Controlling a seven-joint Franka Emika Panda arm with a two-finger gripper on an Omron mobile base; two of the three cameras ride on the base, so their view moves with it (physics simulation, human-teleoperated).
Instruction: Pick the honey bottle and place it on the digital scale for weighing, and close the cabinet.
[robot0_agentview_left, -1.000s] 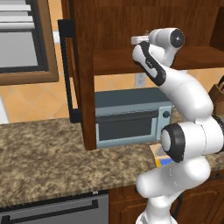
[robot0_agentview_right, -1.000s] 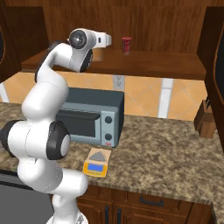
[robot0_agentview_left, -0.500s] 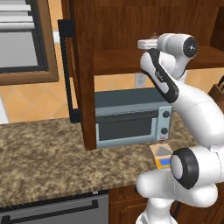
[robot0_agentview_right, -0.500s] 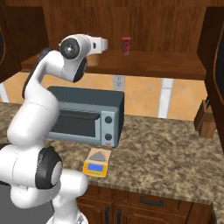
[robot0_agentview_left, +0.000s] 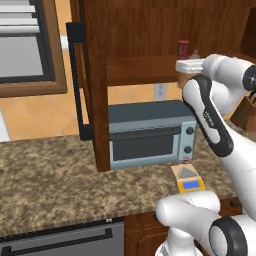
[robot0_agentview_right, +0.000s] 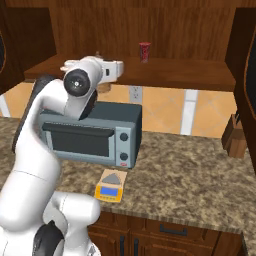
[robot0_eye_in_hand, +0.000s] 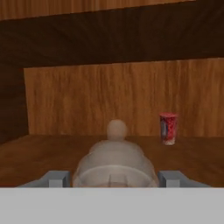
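Arm swung rightward; honey bottle (robot0_eye_in_hand: 115, 162) held in front of cabinet (robot0_agentview_left: 150, 30).

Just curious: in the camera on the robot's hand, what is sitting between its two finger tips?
The honey bottle, seen from the hand view: its ribbed body fills the gap between the fingertips, pale cap behind.

My glossy white, rounded arm (robot0_agentview_left: 212, 120) swells into fat cylindrical segments; dark grey rings cap my joints; a black strip runs along one link; small grey finger tips (robot0_eye_in_hand: 56, 178) finish me.
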